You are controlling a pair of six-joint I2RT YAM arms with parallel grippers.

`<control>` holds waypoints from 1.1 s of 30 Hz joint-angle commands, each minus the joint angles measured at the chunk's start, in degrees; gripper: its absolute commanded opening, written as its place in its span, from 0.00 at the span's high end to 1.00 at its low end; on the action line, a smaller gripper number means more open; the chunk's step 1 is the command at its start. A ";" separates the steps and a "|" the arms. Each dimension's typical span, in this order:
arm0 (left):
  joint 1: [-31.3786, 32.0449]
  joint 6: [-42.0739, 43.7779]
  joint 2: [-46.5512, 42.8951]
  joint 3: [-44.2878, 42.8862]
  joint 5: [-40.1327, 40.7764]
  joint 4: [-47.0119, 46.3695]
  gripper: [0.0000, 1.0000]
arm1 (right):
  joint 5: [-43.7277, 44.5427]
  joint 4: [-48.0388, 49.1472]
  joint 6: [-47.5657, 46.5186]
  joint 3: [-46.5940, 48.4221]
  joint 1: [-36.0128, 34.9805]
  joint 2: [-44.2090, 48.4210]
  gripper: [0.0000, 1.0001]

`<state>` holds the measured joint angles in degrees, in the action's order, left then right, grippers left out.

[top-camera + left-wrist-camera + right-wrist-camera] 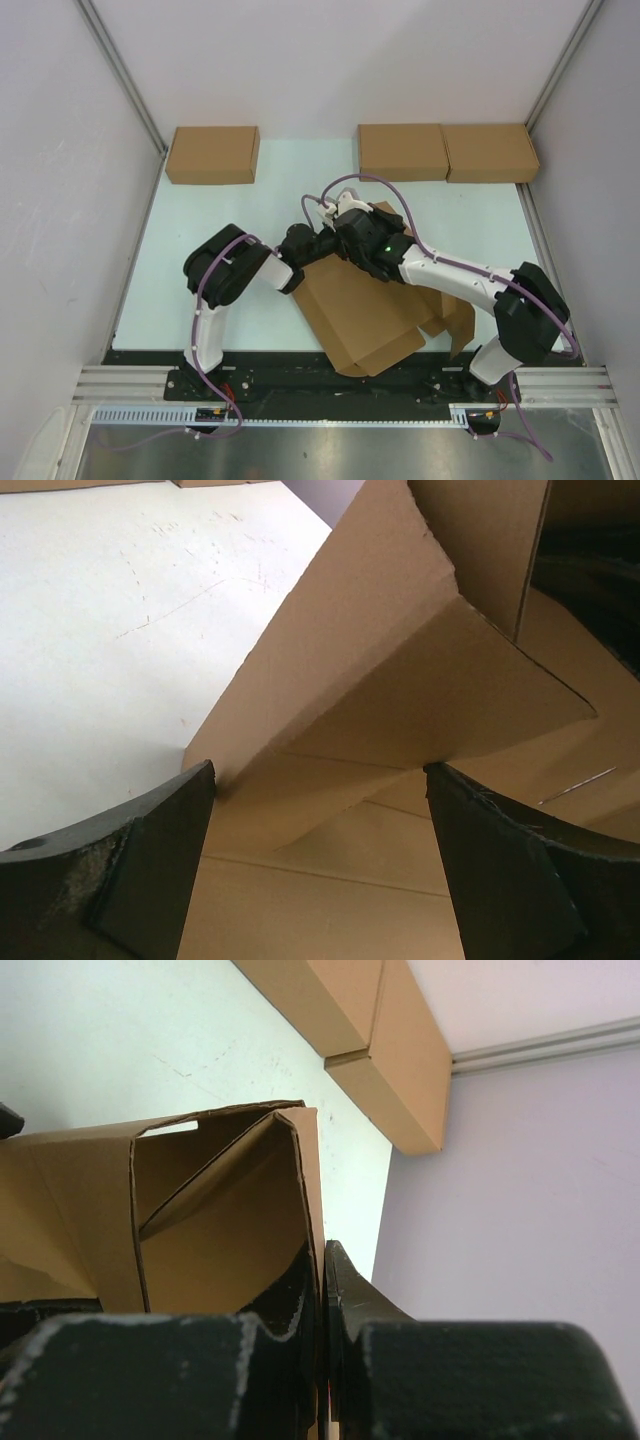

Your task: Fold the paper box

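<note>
The paper box (355, 310) is a brown cardboard sheet lying partly folded at the table's front middle, with flaps raised at its far end. My left gripper (318, 243) reaches in from the left and stands open. In the left wrist view its fingers (150, 870) sit wide apart over the flat panel, and a slanted flap of the paper box (400, 680) rises just ahead of them. My right gripper (323, 1260) is shut on the thin upright wall of the paper box (220, 1230). In the top view the right gripper (352, 228) meets the left one over the far flaps.
Three compact brown boxes stand along the far edge: one at the left (212, 154), two side by side at the right (402, 151) (490, 152). Grey walls (500, 1160) enclose the table on both sides. A black rail (340, 372) runs along the near edge.
</note>
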<state>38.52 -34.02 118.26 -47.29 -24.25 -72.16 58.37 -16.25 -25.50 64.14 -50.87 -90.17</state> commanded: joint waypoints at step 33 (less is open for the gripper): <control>-0.91 -0.96 -1.80 -1.14 -2.03 -26.72 0.13 | -15.73 -1.94 6.42 3.36 -2.57 6.23 0.69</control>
<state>37.67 -34.09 118.24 -47.27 -27.00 -72.47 48.80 -19.07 -21.63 64.75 -51.62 -85.91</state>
